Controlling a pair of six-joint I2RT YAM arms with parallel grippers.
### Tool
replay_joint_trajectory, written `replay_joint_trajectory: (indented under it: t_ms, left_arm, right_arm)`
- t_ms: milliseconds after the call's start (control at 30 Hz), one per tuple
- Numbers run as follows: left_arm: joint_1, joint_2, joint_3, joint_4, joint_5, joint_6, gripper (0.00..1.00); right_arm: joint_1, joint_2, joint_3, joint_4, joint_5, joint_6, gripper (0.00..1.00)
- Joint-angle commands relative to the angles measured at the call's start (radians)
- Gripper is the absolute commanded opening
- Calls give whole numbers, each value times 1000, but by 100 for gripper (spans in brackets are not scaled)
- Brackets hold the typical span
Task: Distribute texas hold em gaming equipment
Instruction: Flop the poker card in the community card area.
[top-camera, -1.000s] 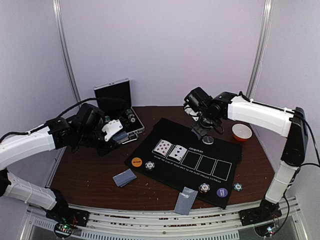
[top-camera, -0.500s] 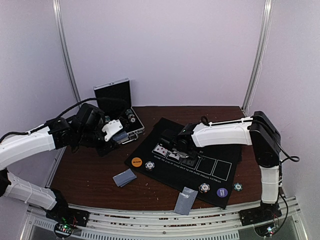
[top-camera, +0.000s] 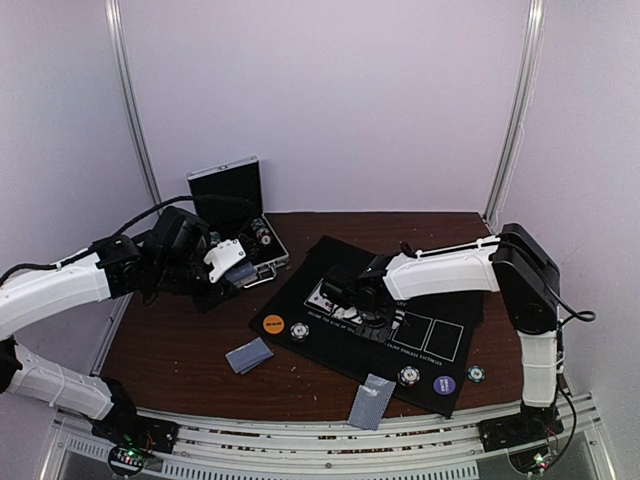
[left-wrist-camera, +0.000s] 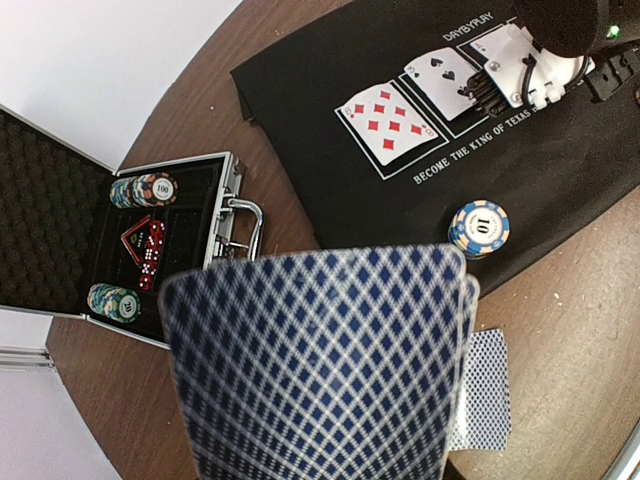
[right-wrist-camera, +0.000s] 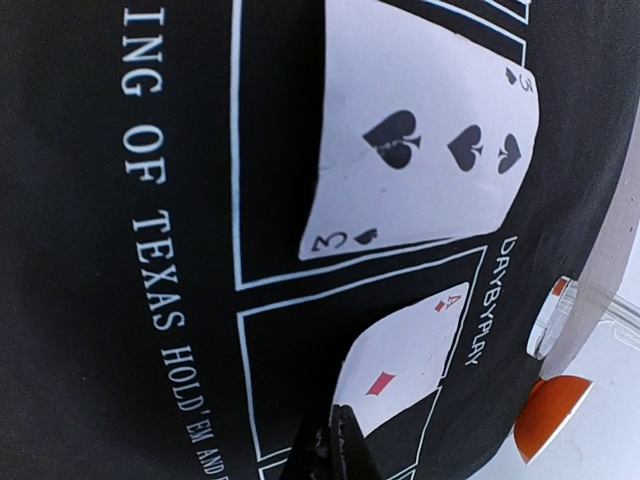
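Tabletop (left-wrist-camera: 585, 320) sits half hidden behind the left end effector's (top-camera: 238, 270) card (left-wrist-camera: 320, 360), seemingly gripped.

Face-down blue-backed cards (top-camera: 249, 355) lie left of centre, a second pile (top-camera: 371, 401) at the near edge; one held card (left-wrist-camera: 320, 370) hangs over the left side. Face up mid-table: diamonds card (left-wrist-camera: 388, 121), three of spades (right-wrist-camera: 420, 150), ace of diamonds (right-wrist-camera: 400, 350). Striped chips (top-camera: 408, 376) sit toward the near-right corner.

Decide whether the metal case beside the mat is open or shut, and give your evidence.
Open: the case's lid stands up behind it, and chip stacks and red dice show inside.
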Motion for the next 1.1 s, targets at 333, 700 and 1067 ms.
replay_joint_trajectory:
  t_ms: [333, 700, 1067]
  left_arm:
    - [0, -12, 7, 54, 2, 6, 36]
    - [0, -16, 8, 54, 1, 5, 36]
    - [0, -18, 6, 54, -2, 6, 36]
  right_arm:
    - [-10, 39, -24, 31, -50, -12, 0]
    - [-23, 61, -11, 30, -35, 10, 0]
    - [-32, 77, -1, 34, -27, 13, 0]
